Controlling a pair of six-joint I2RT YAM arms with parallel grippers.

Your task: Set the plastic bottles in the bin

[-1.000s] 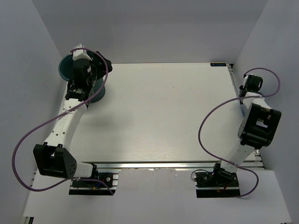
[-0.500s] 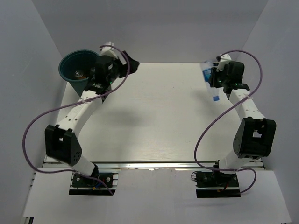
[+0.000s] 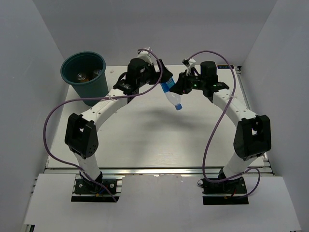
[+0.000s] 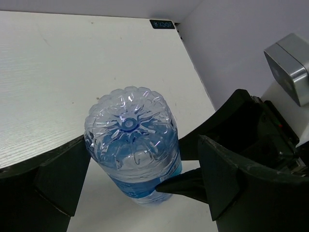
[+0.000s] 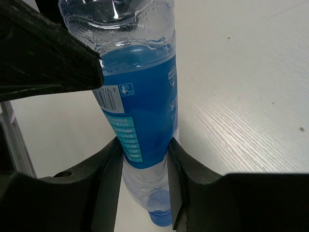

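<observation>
The blue-label plastic bottle (image 3: pixel 171 93) hung cap-down above the worktop (image 3: pixel 145 140), clamped in the right jaws; the left jaws stood apart, straddling its base.

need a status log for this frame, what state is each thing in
blue-label bottle: capped, off the table, tilted cap down, between both claws
right claw: shut on the bottle at its lower label
left claw: open, fingers on either side of the bottle's base
bin: upright, open top, bottles lying in its bottom
</observation>
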